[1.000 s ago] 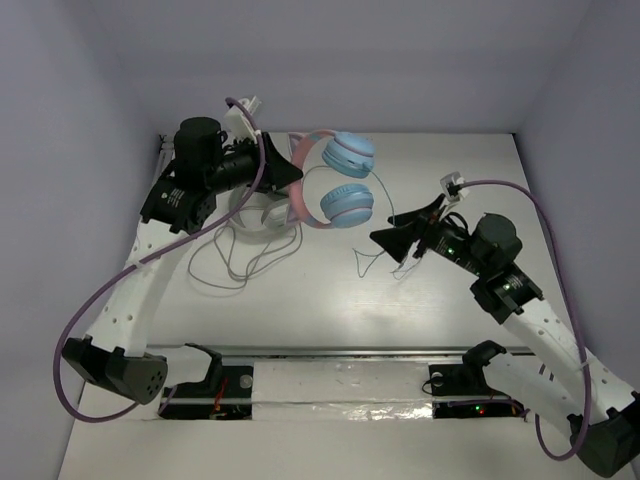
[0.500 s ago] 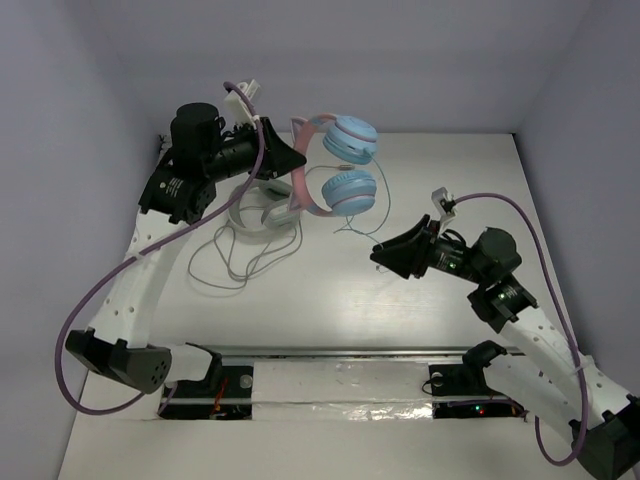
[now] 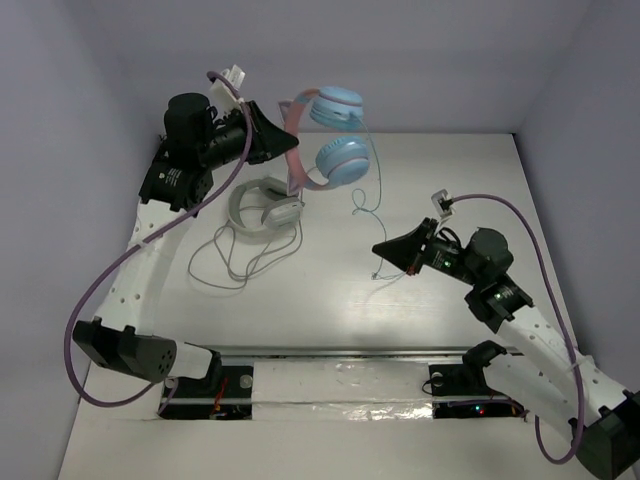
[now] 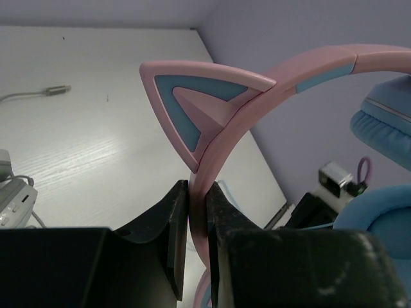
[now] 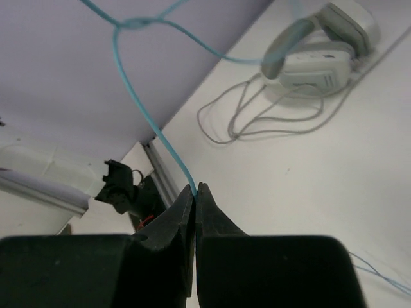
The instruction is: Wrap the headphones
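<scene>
1. The left gripper [image 3: 288, 152] clenched the pink headband of the headphones [image 3: 340, 158], held aloft over the table's [image 3: 450, 170] far-left part.
2. The right gripper [image 3: 379, 247] pinched their thin cable [image 5: 173, 160] shut-tight — mid-table, with bare surface around it.
3. White-grey headphones [image 3: 265, 208] lay near the left edge.

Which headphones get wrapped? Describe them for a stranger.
Above the far edge of the white table, left of centre, the left gripper holds a pair of headphones in the air by the headband. Unlike the white-grey headphones lying on the table below, this pair has a pink cat-ear band and light blue cups.
</scene>
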{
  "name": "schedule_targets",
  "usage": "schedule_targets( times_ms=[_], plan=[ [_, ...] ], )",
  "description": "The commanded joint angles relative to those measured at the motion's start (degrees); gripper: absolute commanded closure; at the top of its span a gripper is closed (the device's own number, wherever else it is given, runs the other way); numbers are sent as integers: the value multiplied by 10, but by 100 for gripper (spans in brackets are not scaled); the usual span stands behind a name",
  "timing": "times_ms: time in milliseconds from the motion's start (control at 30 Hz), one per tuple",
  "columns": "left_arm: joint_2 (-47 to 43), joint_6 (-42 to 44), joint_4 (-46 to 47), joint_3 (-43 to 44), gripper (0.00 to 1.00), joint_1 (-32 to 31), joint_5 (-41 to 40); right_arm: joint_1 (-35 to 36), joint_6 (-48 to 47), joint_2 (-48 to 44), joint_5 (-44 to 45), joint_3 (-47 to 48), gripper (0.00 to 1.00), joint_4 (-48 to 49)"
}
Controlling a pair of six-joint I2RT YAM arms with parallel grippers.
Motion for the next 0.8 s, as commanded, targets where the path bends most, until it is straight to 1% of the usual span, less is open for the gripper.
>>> schedule_targets(
  times_ms=[0,33,67,133,200,300,367,400,467,533,600,667,767],
  plan=[
    [14,-89,110,34,100,24,-3,3,5,-1,78,-23,100,-33],
    [27,-103,119,34,100,37,-6,3,4,1,93,-29,100,-45],
    [32,-130,145,31,100,44,-4,3,5,2,128,-32,100,-71],
    [52,-149,161,30,100,58,-3,3,11,1,169,-35,100,-94],
    [66,-145,156,45,100,77,-21,3,21,-9,217,-47,100,-114],
    [85,-124,126,54,100,96,-77,3,39,-40,285,-54,100,-158],
    [86,-129,135,43,100,118,-70,3,44,-67,322,-56,100,-187],
    [87,-135,139,41,100,138,-56,3,44,-74,330,-56,100,-197],
    [90,-147,144,50,100,157,-57,3,47,-84,330,-58,100,-219],
    [102,-152,135,83,100,185,-58,3,53,-83,330,-63,100,-231],
    [113,-158,127,123,100,199,-49,3,65,-86,330,-70,100,-235],
    [131,-156,108,165,100,208,-51,3,78,-95,349,-81,100,-237],
    [142,-159,106,179,100,214,-44,3,80,-109,354,-82,100,-247]
  ],
)
